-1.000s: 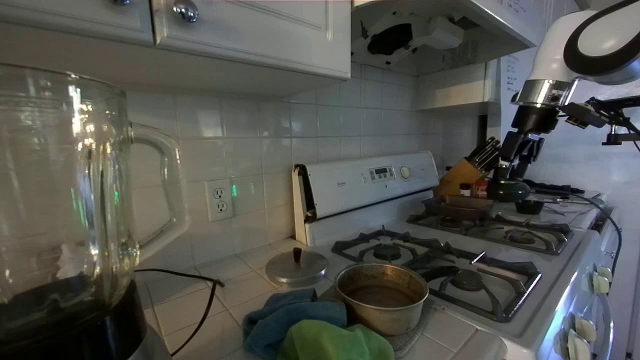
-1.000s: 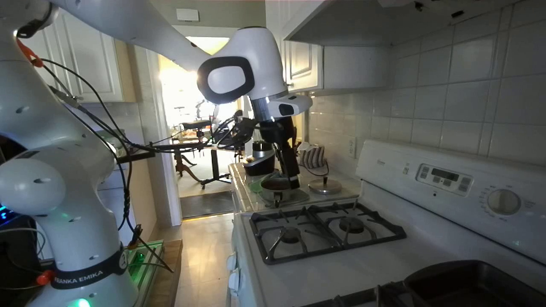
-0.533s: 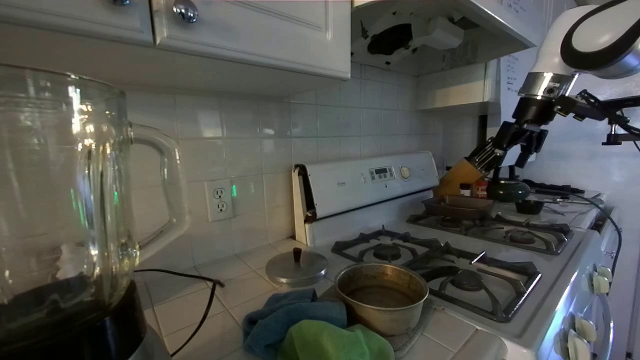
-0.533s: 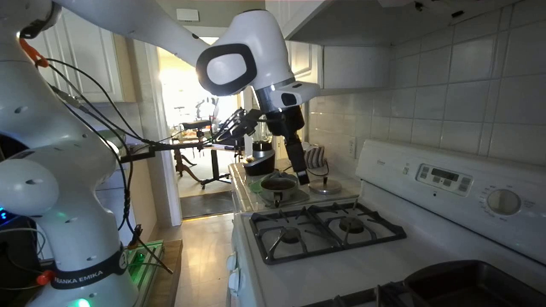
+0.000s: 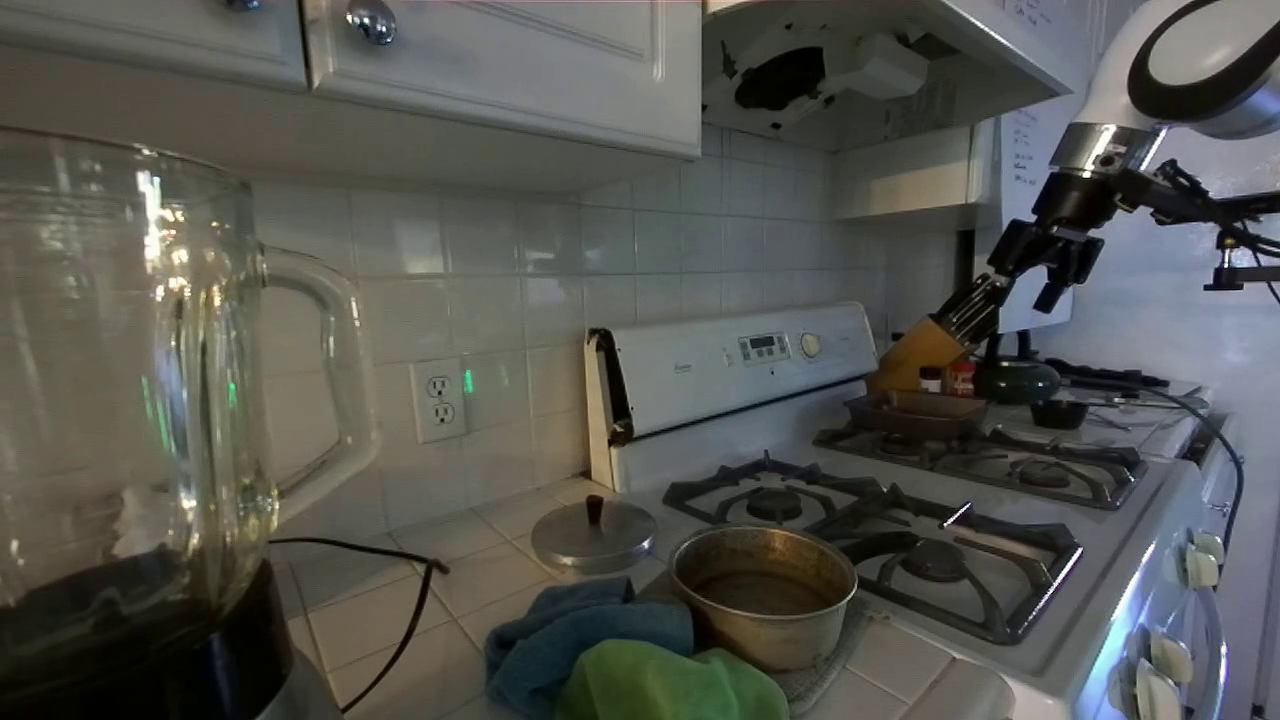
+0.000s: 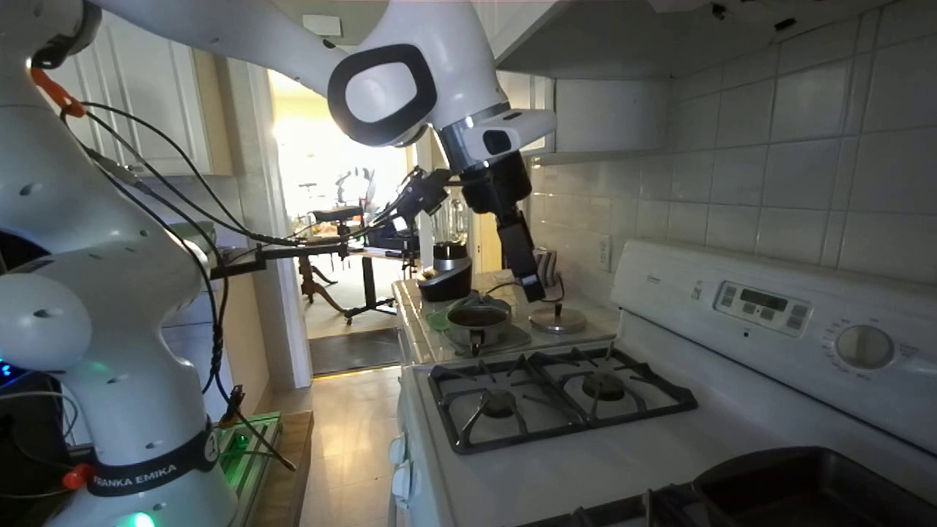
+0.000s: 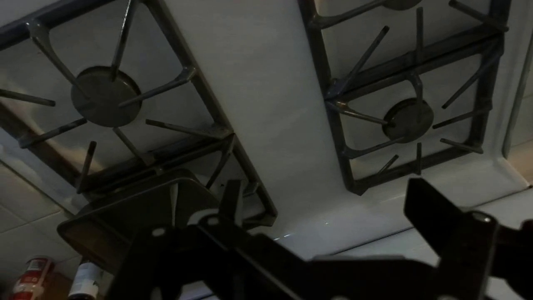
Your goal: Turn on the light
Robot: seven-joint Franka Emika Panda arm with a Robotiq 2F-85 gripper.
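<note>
While tool (image 7: 324, 196) hangs w/ jaws wide above stove (image 7: 270, 96), light (image 5: 885, 68) under hood (image 5: 985, 85), long axis approx. horiz., aim unclear

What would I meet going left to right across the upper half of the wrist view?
Left burner grate → strip of white stovetop between the grates → right burner grate → sliver of countertop at the picture's edge.

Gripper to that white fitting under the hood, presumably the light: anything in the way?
Nothing visible between the gripper and the white fitting. The range hood's lower rim may crowd the wrist on approach.
</note>
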